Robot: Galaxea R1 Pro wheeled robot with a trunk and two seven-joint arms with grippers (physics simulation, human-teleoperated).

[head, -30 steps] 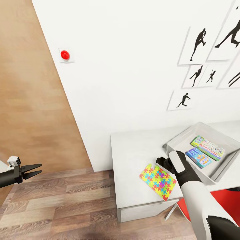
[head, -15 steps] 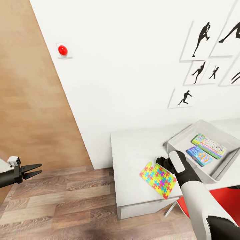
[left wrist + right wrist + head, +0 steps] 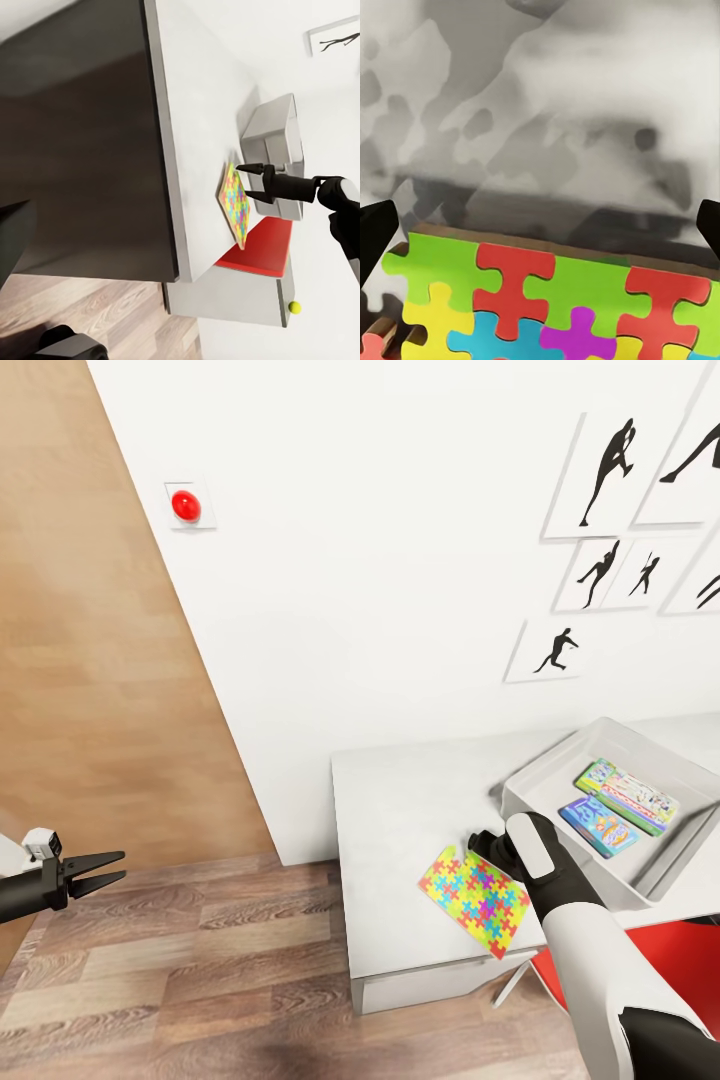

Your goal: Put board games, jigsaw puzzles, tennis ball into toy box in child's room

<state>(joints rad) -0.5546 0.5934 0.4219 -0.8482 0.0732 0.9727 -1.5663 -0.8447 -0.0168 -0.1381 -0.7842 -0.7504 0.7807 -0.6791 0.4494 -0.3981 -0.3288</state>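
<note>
- Lying flat near the front edge of the surface (image 3: 400, 810), just beside the toy box (image 3: 540, 785): one jigsaw puzzle (image 3: 474, 898).
- Already resting inside the toy box: two board games (image 3: 626, 796).
- Hovering spread at the puzzle's far edge, pinching nothing: right pincer (image 3: 487, 848).
- Hanging spread over the floor, well apart from the surface: left pincer (image 3: 100, 868).
- Judging the puzzle thin, light, stiff; likely hard to lift flat, so taking it by an edge.

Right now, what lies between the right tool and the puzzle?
Nothing: the open right tool hangs just above the puzzle, with bare tabletop beyond, per both wrist views.
</note>
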